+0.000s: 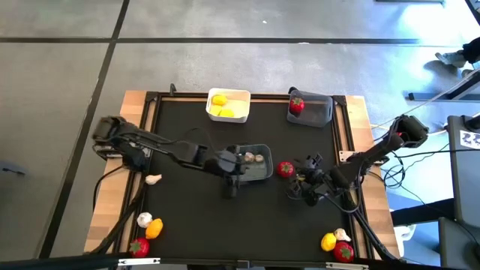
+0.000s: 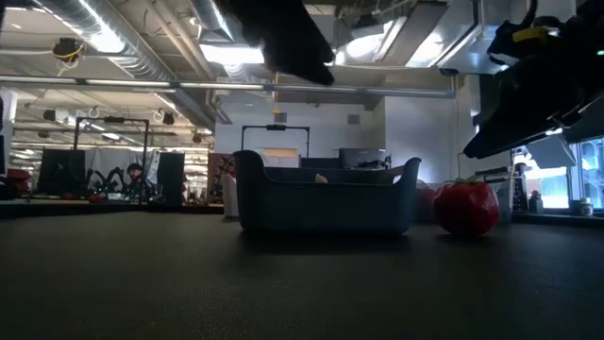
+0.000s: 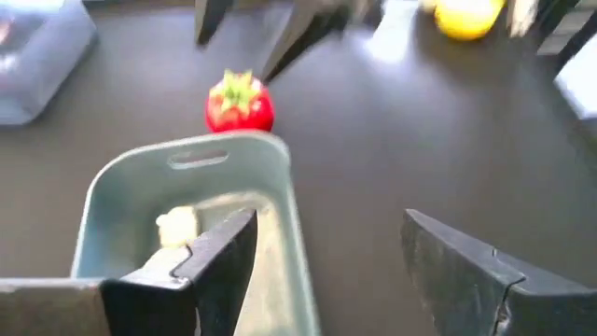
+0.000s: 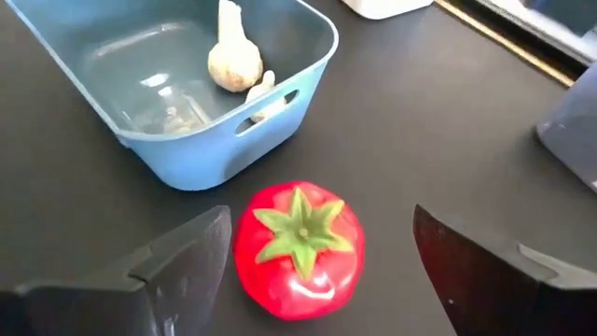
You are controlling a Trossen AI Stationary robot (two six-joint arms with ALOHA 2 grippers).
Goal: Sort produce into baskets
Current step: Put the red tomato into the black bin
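Note:
The blue-grey basket (image 1: 253, 162) stands mid-table with garlic bulbs (image 4: 233, 58) in it. My left gripper (image 3: 326, 224) hovers open and empty over the basket's near edge, one finger (image 3: 219, 252) above its inside, the other beyond its wall. A red tomato with a green top (image 4: 298, 247) rests on the mat just right of the basket. My right gripper (image 4: 322, 217) is open above it, a finger on either side, touching nothing. The white basket (image 1: 229, 106) holds yellow pieces. The dark grey basket (image 1: 312, 109) holds a red piece (image 1: 297, 105).
Loose produce lies at the table's near left: a garlic bulb (image 1: 153, 179), another (image 1: 144, 219), an orange piece (image 1: 154, 227), a red one (image 1: 139, 246). At the near right lie a yellow piece (image 1: 328, 241), garlic (image 1: 342, 234) and a red piece (image 1: 343, 251).

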